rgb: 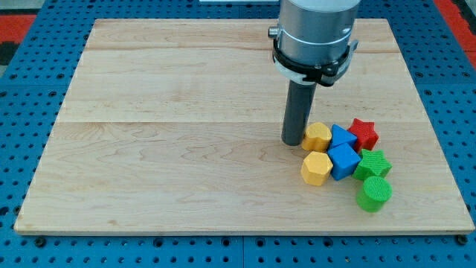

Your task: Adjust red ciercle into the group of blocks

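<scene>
My tip [291, 141] rests on the wooden board [171, 149], touching or nearly touching the left side of a yellow block [317, 137]. That block is the left end of a tight cluster at the view's right. The cluster also holds a yellow hexagon [316, 168], a blue block [343, 136], a blue cube [343, 161], a red star [364, 134], a green star [372, 164] and a green circle [374, 193]. No red circle shows in the view; the only red block I see is the star.
The arm's grey body [312, 37] hangs over the board's top right and hides part of it. A blue pegboard surface [22, 134] surrounds the board. The cluster lies near the board's right and bottom edges.
</scene>
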{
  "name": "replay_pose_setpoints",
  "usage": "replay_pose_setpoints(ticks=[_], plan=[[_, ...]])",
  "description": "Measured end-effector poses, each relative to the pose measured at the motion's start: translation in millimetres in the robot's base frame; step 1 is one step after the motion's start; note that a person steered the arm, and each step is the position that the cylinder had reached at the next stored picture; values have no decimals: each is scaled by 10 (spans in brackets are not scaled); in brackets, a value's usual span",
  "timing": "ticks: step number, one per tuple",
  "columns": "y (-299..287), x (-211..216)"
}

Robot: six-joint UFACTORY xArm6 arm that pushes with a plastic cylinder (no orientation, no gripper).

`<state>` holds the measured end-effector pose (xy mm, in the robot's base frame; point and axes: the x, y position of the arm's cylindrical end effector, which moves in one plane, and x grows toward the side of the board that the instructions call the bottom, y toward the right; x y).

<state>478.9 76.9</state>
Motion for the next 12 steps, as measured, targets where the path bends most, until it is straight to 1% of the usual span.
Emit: replay_pose_setpoints(ticks=[1,2,3,4,5,6,7,8,9,10,12], plan=[[51,-442],[437,-961],[573,-1543],[570,-2152],[300,-2593],[-193,-2382],[-168,-1903],[29,-1795],[186,-2083],[498,-1767],[344,-732]])
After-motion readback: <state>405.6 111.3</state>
